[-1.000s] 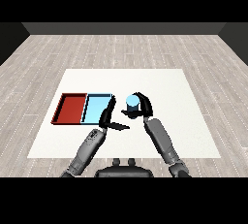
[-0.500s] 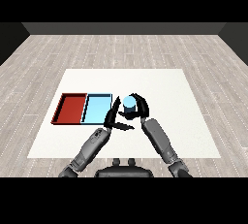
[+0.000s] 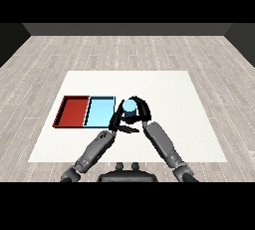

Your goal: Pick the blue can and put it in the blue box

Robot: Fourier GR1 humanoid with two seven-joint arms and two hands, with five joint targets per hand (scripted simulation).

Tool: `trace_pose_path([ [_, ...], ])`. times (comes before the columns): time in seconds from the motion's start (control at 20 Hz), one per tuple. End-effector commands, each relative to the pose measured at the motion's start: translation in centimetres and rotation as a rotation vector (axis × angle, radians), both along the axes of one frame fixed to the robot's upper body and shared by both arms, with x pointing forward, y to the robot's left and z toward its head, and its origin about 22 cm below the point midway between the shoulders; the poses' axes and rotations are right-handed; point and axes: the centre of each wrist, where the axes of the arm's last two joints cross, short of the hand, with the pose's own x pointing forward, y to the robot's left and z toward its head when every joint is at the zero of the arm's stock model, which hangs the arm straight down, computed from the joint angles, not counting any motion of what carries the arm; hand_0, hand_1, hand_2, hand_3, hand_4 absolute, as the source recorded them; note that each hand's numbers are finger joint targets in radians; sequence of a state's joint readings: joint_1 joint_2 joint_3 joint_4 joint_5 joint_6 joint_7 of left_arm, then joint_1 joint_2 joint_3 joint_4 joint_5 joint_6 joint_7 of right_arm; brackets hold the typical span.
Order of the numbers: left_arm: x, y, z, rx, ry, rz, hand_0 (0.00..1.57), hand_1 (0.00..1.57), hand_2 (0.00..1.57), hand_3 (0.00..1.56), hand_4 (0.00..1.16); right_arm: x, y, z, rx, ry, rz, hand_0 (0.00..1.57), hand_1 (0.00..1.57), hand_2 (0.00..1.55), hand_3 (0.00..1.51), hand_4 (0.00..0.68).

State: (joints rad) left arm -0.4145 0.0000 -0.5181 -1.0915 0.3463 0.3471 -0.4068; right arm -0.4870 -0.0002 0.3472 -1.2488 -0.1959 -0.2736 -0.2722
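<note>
The right hand (image 3: 138, 111), curled round the blue can (image 3: 129, 106), had carried it leftward to just beside the blue tray (image 3: 99, 111); the left hand (image 3: 117, 120) stayed open nearby.

right hand (image 3: 140, 110): fingers curled | left hand (image 3: 118, 121): raised, fingers relaxed

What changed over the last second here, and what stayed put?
The right hand, curled round the blue can, carried it left, toward the blue tray; the can now sits just beside that tray's right edge, not yet inside. The left hand drew in closer to the can, near the tray's right edge. Both trays, the red tray included, stayed where they were.
</note>
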Motion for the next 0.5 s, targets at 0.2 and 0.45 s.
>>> trace_pose_path([
  [0.2, 1.4, -0.6, 1.0, 0.023, 0.037, 0.010, 0.00, 0.00, 0.00, 0.00, 0.00, -1.0, 1.5, 0.1, 0.004, -0.010, 0.026, 1.43, 1.43, 1.46, 1.37, 0.552],
  [0.45, 0.9, -2.6, 0.7, 0.052, 0.023, -0.005, 0.00, 0.00, 0.00, 0.00, 0.00, -1.4, 1.6, 0.3, 0.009, 0.001, 0.029, 1.43, 1.43, 1.46, 1.38, 0.551],
])
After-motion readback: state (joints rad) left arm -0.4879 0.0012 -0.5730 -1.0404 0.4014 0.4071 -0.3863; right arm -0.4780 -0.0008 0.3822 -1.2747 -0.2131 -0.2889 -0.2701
